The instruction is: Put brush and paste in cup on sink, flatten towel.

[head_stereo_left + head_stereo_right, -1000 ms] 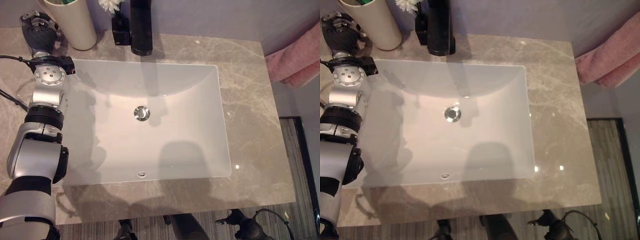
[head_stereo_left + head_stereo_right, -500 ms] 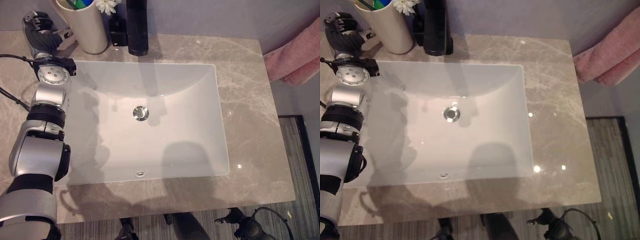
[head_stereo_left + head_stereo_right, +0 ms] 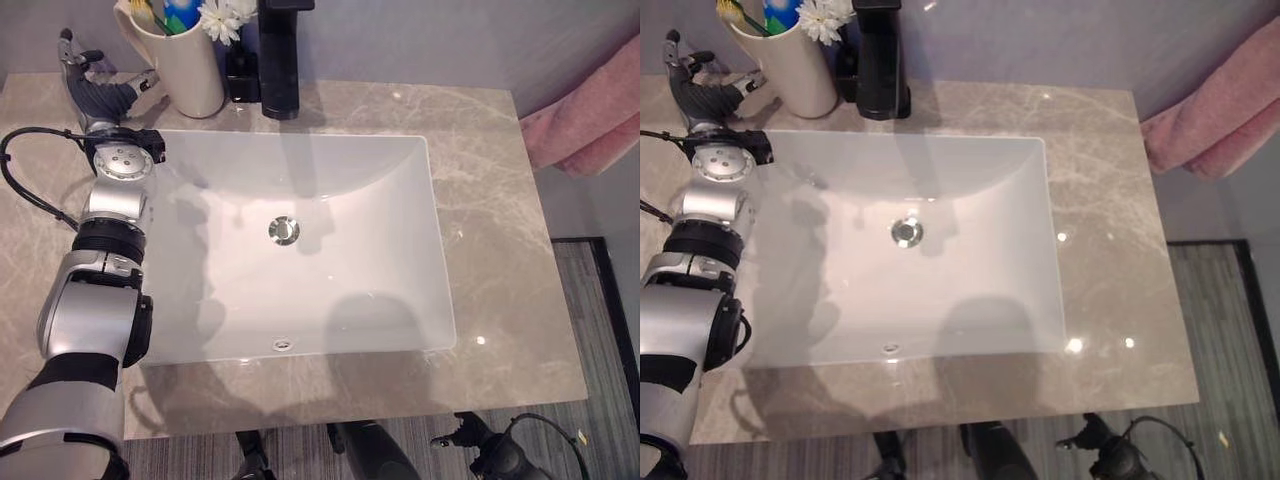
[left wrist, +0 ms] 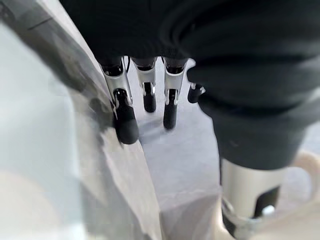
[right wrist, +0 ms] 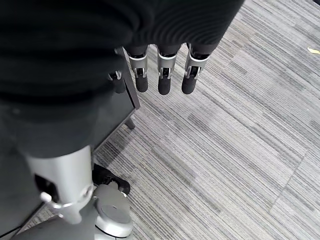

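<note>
brush [image 3: 143,12] and paste [image 3: 181,13] already stand in the cup [image 3: 190,62] by the left hand [image 3: 100,92], whose fingers hang relaxed and empty like the right hand [image 5: 160,75], so the pink towel [image 3: 585,125], judged soft and light, wants smoothing by its upper fold.

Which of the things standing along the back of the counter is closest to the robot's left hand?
The cream ceramic cup, holding brush and paste: it stands right beside the open left hand. The small black vase with white flowers and black tap stand farther along.
</note>
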{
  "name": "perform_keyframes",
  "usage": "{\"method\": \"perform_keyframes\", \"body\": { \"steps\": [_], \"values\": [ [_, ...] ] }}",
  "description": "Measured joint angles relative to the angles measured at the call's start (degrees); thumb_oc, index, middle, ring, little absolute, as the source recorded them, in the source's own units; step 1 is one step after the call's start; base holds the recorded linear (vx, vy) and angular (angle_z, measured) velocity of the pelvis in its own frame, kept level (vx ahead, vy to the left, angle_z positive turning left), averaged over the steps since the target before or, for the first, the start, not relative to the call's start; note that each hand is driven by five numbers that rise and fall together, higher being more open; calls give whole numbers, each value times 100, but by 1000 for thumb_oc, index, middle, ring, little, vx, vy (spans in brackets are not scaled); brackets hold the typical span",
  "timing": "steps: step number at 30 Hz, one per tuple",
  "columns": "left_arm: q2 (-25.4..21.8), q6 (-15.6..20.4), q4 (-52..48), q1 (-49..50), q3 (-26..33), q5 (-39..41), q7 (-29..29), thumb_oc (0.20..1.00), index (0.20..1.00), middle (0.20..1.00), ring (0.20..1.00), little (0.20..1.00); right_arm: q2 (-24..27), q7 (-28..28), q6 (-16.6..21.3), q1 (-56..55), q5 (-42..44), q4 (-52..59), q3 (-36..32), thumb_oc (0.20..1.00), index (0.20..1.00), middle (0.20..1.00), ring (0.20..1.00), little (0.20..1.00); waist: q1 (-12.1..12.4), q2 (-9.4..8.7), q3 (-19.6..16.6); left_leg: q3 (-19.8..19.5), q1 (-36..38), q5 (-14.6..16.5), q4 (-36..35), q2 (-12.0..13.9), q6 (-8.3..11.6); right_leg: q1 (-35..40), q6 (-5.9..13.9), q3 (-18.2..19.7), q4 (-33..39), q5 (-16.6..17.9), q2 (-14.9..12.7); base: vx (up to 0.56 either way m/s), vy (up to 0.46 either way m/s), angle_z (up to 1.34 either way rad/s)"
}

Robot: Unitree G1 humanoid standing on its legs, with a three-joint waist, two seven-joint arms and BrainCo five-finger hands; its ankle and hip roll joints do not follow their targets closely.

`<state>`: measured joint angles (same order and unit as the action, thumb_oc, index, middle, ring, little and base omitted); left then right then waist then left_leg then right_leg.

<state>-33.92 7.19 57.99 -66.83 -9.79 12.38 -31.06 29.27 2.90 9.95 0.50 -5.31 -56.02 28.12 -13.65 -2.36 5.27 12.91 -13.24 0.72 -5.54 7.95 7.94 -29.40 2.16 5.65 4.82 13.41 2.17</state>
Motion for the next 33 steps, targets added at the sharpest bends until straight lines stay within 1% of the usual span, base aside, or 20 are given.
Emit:
{"method": "perform_keyframes", "body": {
  "steps": [2, 5, 7, 9, 11, 13, 16, 19, 20, 21, 23, 25, 26, 29, 31, 33],
  "values": [
    [50, 4, -261, 166, 13, -144, -49, 1000, 1000, 1000, 1000, 1000, 0, -50, -2, 9, -5, -12, -16, 1000, 1000, 1000, 1000, 1000, 12, -10, 39, -69, 20, -6, 1, 14, 7, 54, -15, -49, 0, -15, -5, -34, -32, 18],
    [96, -20, -748, 479, 234, -233, -203, 1000, 1000, 1000, 1000, 1000, 2, -53, -3, 28, -6, -35, -59, 1000, 1000, 1000, 1000, 1000, -2, -8, 62, -138, 48, -20, 3, 50, 24, 122, -30, -160, -1, -17, 0, -41, -28, 10],
    [100, -27, -826, 614, 241, -317, -263, 1000, 1000, 1000, 1000, 1000, 4, -52, -6, 27, -7, -40, -137, 1000, 1000, 1000, 1000, 1000, -5, -23, 77, -139, 122, -20, 2, 57, 24, 194, -74, -165, -1, 15, 8, 0, 0, 0],
    [118, -37, -867, 687, 260, -396, -293, 1000, 1000, 1000, 1000, 1000, 1, -54, -6, 25, -7, -58, -203, 1000, 1000, 1000, 1000, 1000, -2, -33, 89, -167, 160, -20, 2, 56, 24, 254, -71, -197, -2, 10, -7, -16, -19, 6],
    [146, -81, -909, 837, 294, -396, -375, 1000, 1000, 1000, 1000, 1000, -2, -55, -8, -7, -6, -75, -278, 1000, 1000, 1000, 1000, 1000, -46, -30, 119, -273, 253, -20, 1, 65, 24, 386, -53, -287, -1, -34, -16, -5, 8, 18],
    [173, -174, -1049, 1038, 418, -395, -397, 1000, 1000, 1000, 1000, 1000, -7, -64, -13, -42, -8, -114, -296, 1000, 1000, 1000, 1000, 1000, -55, -70, 151, -335, 385, -19, 1, 87, 26, 547, -55, -350, -1, -101, -16, -6, 15, 16],
    [220, -206, -1227, 1302, 515, -393, -441, 1000, 1000, 1000, 1000, 1000, -21, -72, -16, -151, -11, -172, -422, 1000, 1000, 1000, 1000, 1000, -45, -63, 157, -431, 462, -13, 0, 107, 21, 680, -75, -447, -1, -144, -19, 5, 28, 15],
    [290, -282, -1563, 1676, 805, -387, -505, 1000, 1000, 1000, 1000, 1000, -53, -103, -84, -197, -31, -275, -491, 1000, 1000, 1000, 1000, 1000, 15, -55, 177, -450, 620, -13, 1, 130, 23, 849, -77, -468, -1, -162, -6, 23, 41, 4],
    [298, -303, -1742, 1876, 943, -387, -510, 1000, 1000, 1000, 1000, 1000, -84, -106, -116, -191, -78, -316, -564, 1000, 1000, 1000, 1000, 1000, 15, -46, 177, -443, 674, -8, 1, 132, 17, 897, -77, -468, -1, -170, -3, 29, 59, -2],
    [318, -344, -2073, 2282, 1132, -390, -520, 1000, 1000, 1000, 1000, 1000, -111, -113, -146, -200, -122, -360, -675, 1000, 1000, 1000, 1000, 1000, 16, -20, 188, -437, 794, 8, 1, 139, 7, 1016, -76, -469, -1, -188, 7, 11, 33, -1],
    [321, -402, -2298, 2646, 1198, -401, -553, 1000, 1000, 1000, 1000, 1000, -107, -114, -174, -219, -125, -371, -682, 1000, 1000, 1000, 1000, 1000, 39, -2, 189, -443, 916, 31, -1, 139, -1, 1139, -64, -478, 0, -231, 3, 5, 48, 4],
    [364, -408, -2709, 3177, 1373, -470, -587, 1000, 1000, 1000, 1000, 1000, -123, -119, -174, -231, -128, -362, -761, 1000, 1000, 1000, 1000, 1000, 102, 11, 183, -438, 1033, 55, 0, 123, -8, 1251, -61, -450, 0, -238, -3, -15, 66, -2],
    [440, -419, -2912, 3420, 1447, -515, -591, 1000, 1000, 1000, 1000, 1000, -127, -117, -172, -266, -129, -371, -815, 1000, 1000, 1000, 1000, 1000, 206, 29, 173, -440, 1083, 65, 0, 102, -17, 1300, -57, -449, 1, -242, -22, -20, 52, -4],
    [544, -428, -3510, 3984, 1623, -702, -572, 1000, 1000, 1000, 1000, 1000, -177, -118, -179, -258, -130, -449, -950, 1000, 1000, 1000, 1000, 1000, 358, 59, 132, -444, 1130, 89, 0, 66, -57, 1356, -45, -442, 0, -250, -54, -48, 88, 1],
    [661, -399, -4035, 4373, 1756, -916, -469, 1000, 1000, 1000, 1000, 1000, -176, -115, -181, -262, -129, -435, -1046, 1000, 1000, 1000, 1000, 1000, 376, 91, 113, -445, 1139, 80, 2, 38, -47, 1366, -28, -441, 0, -233, -87, -57, 105, 2],
    [760, -401, -4329, 4548, 1804, -1017, -370, 1000, 1000, 1000, 1000, 1000, -182, -120, -181, -267, -135, -462, -1121, 1000, 1000, 1000, 1000, 1000, 402, 107, 102, -440, 1203, 87, 3, -2, -62, 1421, -18, -428, -1, -216, -117, -56, 95, -1]
  ]
}}
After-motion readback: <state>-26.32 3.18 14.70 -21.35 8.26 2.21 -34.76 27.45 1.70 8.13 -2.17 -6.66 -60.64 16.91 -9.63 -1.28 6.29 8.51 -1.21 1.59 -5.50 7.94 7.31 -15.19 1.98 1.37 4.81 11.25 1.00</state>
